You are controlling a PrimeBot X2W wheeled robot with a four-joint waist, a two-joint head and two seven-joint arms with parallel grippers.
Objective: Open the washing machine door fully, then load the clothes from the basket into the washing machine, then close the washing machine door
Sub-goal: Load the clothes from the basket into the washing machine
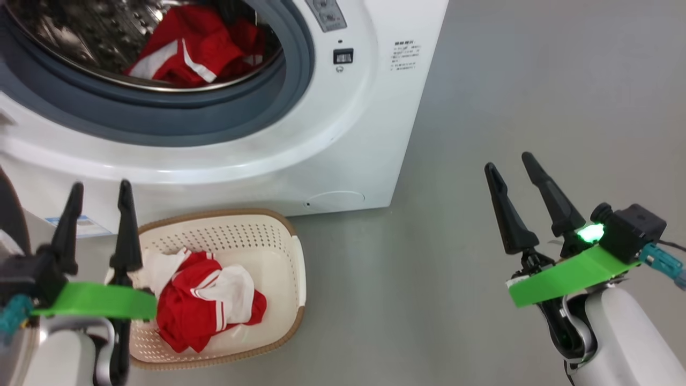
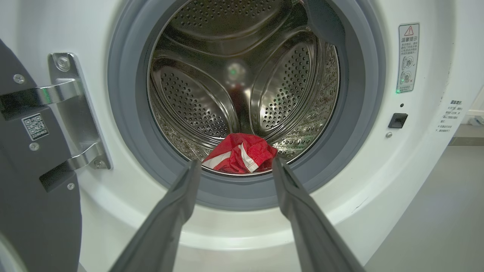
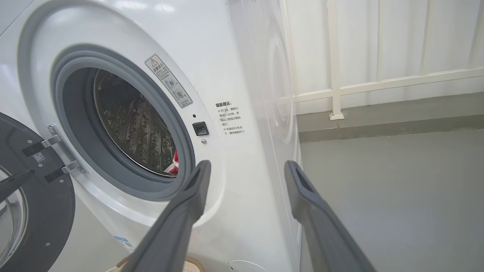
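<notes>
left gripper (image 1: pixel 101 186) hangs wide open and empty, low in front of the washer (image 1: pixel 343 134). right gripper (image 1: pixel 509 162) is spread wide too, holding nothing, out past the washer's right corner. one red striped garment (image 1: pixel 187 51) lies in the washer's drum (image 2: pixel 242 75). a second garment (image 1: pixel 206 305) sits in the basket (image 1: pixel 298 268), on the floor (image 1: pixel 482 80) just before the washer's foot. door (image 2: pixel 38 211) stands swung open at the washer's left, on its hinge (image 2: pixel 72 113).

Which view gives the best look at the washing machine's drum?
The left wrist view: it looks straight into the drum, back wall and all. The head view catches its lower part with red clothes; the right wrist view sees it obliquely.
</notes>
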